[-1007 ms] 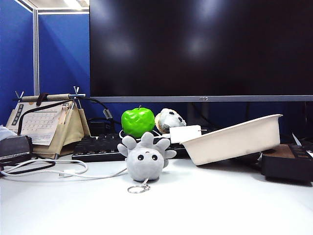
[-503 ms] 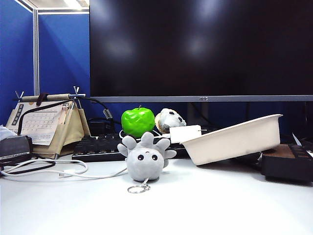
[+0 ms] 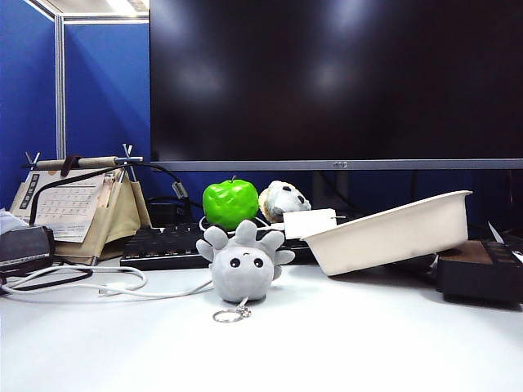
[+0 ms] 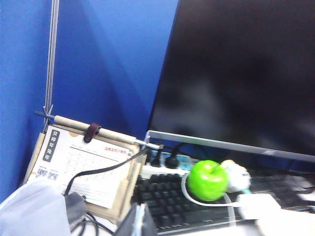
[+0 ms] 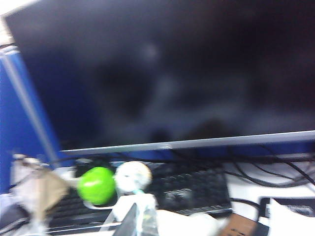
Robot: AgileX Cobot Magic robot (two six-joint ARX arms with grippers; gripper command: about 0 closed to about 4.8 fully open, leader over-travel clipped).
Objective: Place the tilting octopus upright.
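Seeing nothing shifted on the worktop (image 3: 351, 343); finding the octopus (image 3: 242, 268) tipped, tentacles up, before the keyboard (image 3: 159, 245). Keeping left fingers (image 4: 130, 226) clenched, empty; right fingers (image 5: 132, 223) likewise; both outside the exterior view. Raising both hands high over the worktop, avoiding the keyring (image 3: 229, 315).

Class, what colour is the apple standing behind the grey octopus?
Bright green. The apple shows best in the exterior view, behind the octopus.
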